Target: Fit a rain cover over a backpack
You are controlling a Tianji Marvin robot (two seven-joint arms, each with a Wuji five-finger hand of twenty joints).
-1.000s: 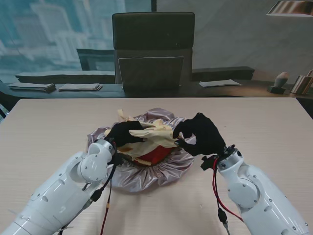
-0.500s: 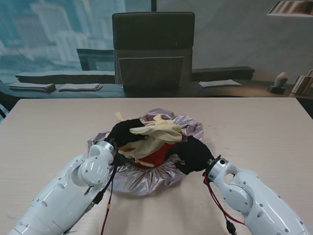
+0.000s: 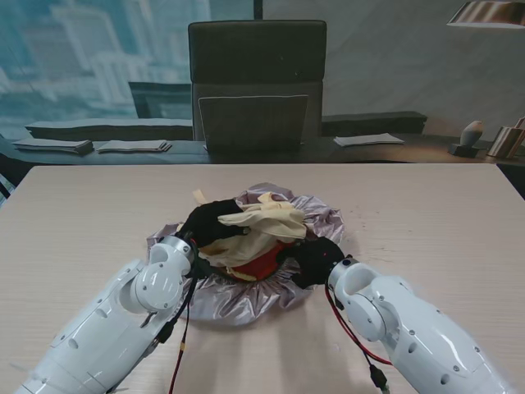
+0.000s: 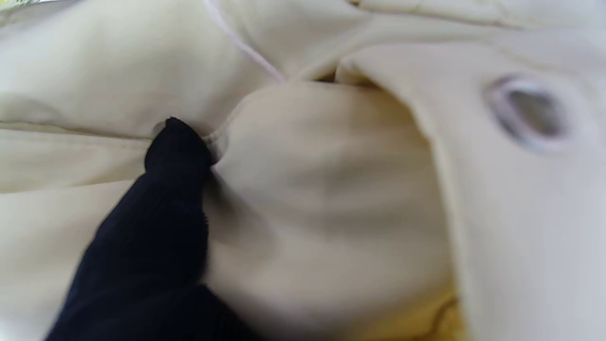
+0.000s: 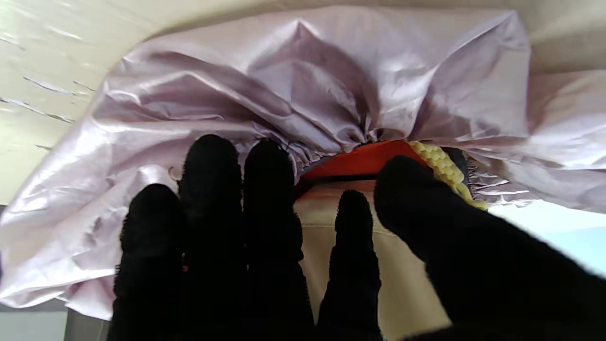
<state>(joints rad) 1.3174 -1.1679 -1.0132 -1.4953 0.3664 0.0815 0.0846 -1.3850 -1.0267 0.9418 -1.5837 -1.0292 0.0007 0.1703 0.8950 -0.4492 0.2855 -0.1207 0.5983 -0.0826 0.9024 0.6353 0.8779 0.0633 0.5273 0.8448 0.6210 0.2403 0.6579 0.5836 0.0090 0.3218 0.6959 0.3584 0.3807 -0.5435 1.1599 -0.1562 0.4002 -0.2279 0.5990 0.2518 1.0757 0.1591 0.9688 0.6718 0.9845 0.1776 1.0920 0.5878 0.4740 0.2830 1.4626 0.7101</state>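
Observation:
A cream and red backpack [image 3: 256, 238] lies mid-table on a crumpled silvery-lilac rain cover [image 3: 246, 291] that spreads out around it. My left hand [image 3: 212, 222], in a black glove, grips the cream fabric on the backpack's left side; in the left wrist view one black finger [image 4: 165, 189] presses into a fold of the cream cloth [image 4: 331, 189]. My right hand [image 3: 314, 259] rests at the backpack's right edge, fingers [image 5: 213, 213] stretched toward the cover's gathered elastic hem [image 5: 312, 156], with red fabric [image 5: 364, 158] and a yellow cord [image 5: 440, 166] showing there. Nothing is visibly pinched by my right hand.
The wooden table [image 3: 426, 213] extends to either side. A dark office chair [image 3: 257, 82] stands at the far edge. Red and black cables [image 3: 361, 336] hang from both wrists over the table nearer to me.
My right hand has dropped from above the backpack's right side and moved nearer to me, down to the cover's edge. The left hand and backpack have barely shifted.

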